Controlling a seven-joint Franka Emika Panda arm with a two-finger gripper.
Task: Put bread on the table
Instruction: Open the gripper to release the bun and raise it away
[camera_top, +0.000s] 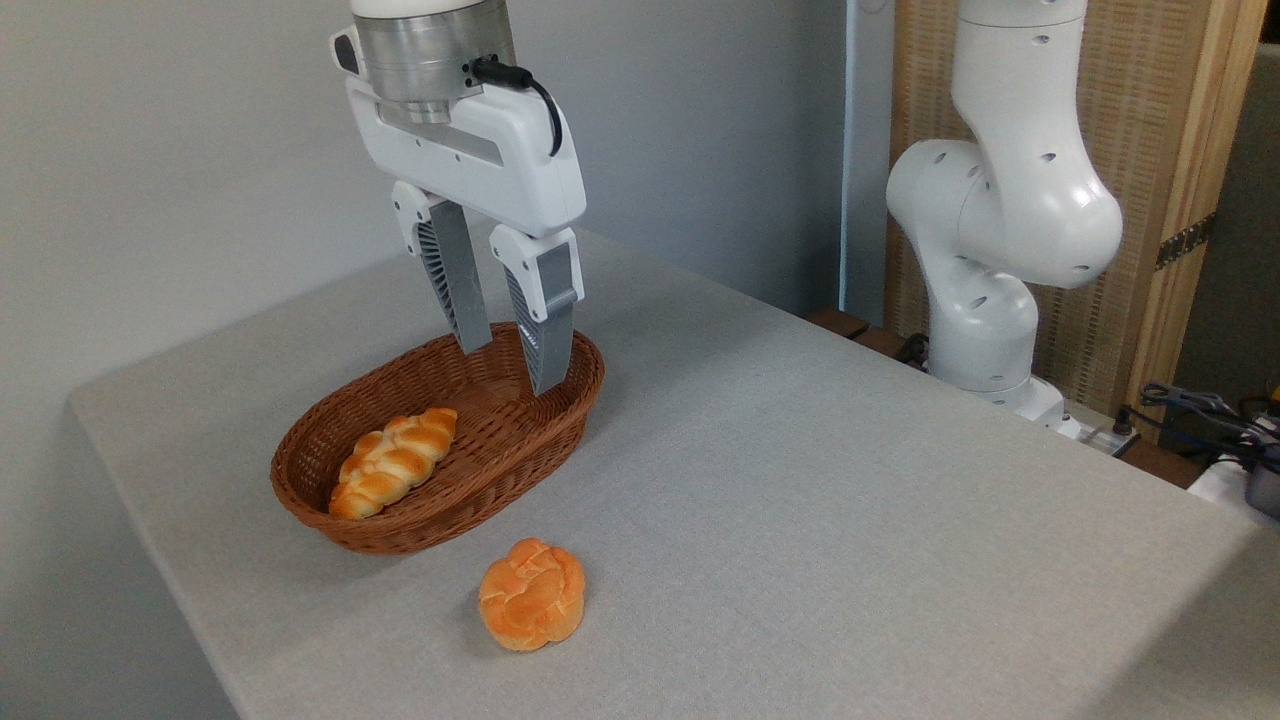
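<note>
Bread (532, 594) well below empty claw (510, 368)

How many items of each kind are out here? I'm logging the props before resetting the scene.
Round knot-shaped bun, on the table: 1
Braided loaf, in the basket: 1
Wicker basket: 1
Total: 3 props; the gripper is open and empty above the basket.

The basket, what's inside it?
Inside the brown wicker basket lies one long braided loaf, toward its left end. The rest shows bare weave. The near wall hides a strip of the floor. The round bun sits outside, on the table.
</note>
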